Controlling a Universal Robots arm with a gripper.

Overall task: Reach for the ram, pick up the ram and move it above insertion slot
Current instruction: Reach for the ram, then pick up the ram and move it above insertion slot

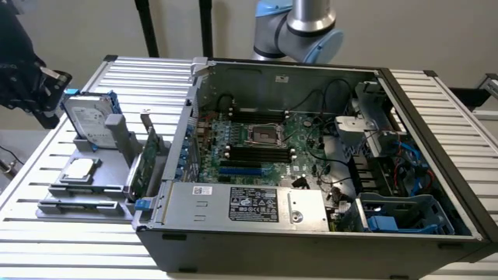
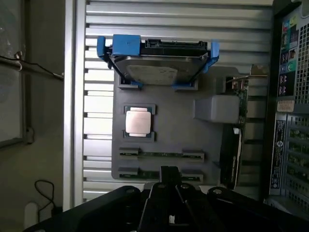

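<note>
The slatted tabletop (image 1: 78,233) carries an open computer case (image 1: 311,251) and, just beside it on the exterior view's left, a grey holder (image 2: 169,137) of loose parts. In that holder a hard drive (image 2: 159,67) stands at one end and an expansion card (image 1: 148,163) stands on edge along the side nearest the case. The ram (image 2: 161,155) sits edge-up between small clips at the other end. It is a thin green strip, with a second like it in the next clip row.

The tool (image 2: 169,176) hovers above those rows with nothing in its grasp; it is closed. The step in hand looks like the reach. To do it well, I judge, the tool wants squaring across the strip's thin edge and centring between the clips, keeping apart from the card and coming down straight, since so slim a board would tip or bind under a skewed approach.
</note>
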